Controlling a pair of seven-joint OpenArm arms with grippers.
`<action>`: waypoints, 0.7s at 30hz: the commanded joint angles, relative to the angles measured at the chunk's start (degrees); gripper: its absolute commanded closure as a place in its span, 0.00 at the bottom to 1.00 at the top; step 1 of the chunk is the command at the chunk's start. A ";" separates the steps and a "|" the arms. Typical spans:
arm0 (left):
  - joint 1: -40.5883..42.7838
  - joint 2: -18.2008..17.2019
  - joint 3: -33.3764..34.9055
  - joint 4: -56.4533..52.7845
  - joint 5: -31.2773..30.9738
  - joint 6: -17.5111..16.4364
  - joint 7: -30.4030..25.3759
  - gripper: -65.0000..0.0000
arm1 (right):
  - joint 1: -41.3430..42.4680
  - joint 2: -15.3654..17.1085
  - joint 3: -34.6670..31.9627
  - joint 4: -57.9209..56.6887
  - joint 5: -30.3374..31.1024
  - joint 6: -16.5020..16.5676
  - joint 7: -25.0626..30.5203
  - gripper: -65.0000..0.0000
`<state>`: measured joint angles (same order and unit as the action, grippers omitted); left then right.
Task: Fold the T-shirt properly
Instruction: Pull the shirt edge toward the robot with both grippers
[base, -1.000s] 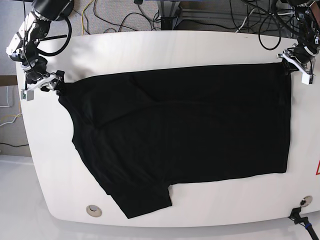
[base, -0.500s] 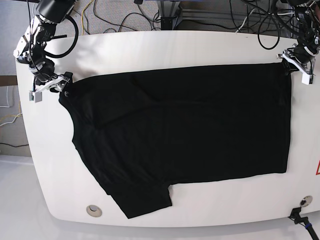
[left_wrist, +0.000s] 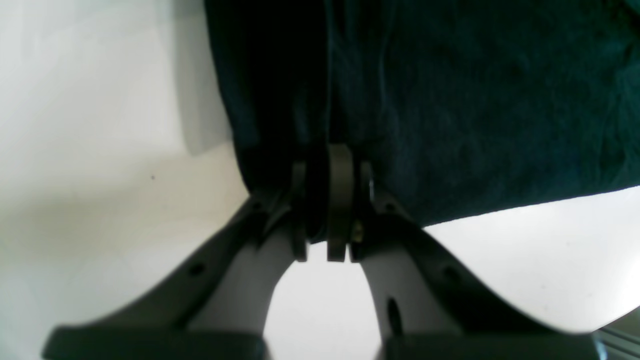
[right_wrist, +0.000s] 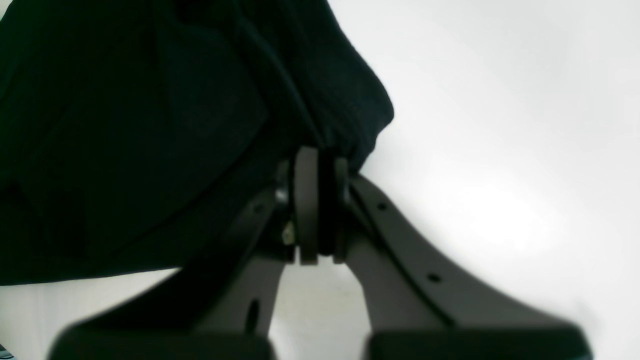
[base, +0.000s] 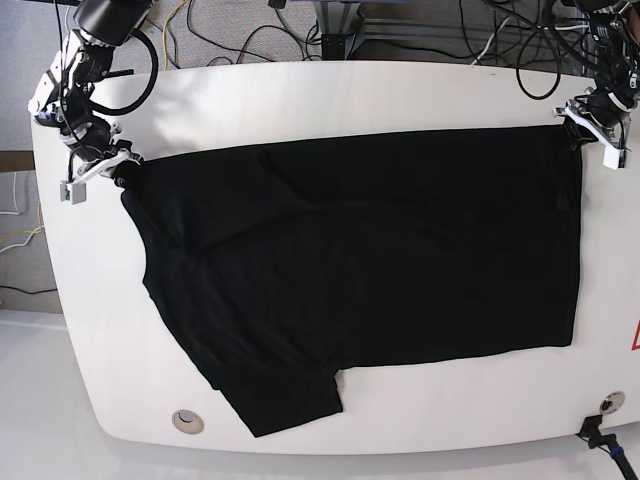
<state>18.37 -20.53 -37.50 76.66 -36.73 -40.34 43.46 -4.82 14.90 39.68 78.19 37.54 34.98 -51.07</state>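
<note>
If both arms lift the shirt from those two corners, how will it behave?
Likely floppy: the T-shirt lies limp with creases near the sleeve, so the middle should sag between the left gripper and the right gripper. Probably light. Both pinch only small bunches of cloth, so a fast pull might slip it free.

The T-shirt (base: 370, 270) lies spread on the table (base: 330, 95). The right gripper (base: 118, 172) pinches its far-left corner, the left gripper (base: 580, 125) its far-right corner.

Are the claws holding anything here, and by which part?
Both hold the T-shirt. The left claw is shut on a far corner at the straight end; the right claw is shut on the far corner at the sleeve end.
</note>
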 joint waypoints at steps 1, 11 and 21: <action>0.93 -1.05 -0.17 0.30 1.26 0.34 1.06 0.93 | -0.59 1.06 0.36 1.06 0.83 0.58 1.09 1.00; 6.38 -1.05 -0.17 3.82 1.26 0.34 1.06 0.93 | -10.08 0.53 0.54 7.92 1.36 0.40 1.00 1.00; 12.18 -1.05 -0.17 3.82 1.17 0.34 0.89 0.93 | -22.30 -1.84 4.49 17.67 1.45 0.58 0.74 1.00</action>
<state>28.34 -21.17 -37.58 80.55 -38.59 -40.40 40.86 -26.13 11.97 43.57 93.95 37.91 35.14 -51.29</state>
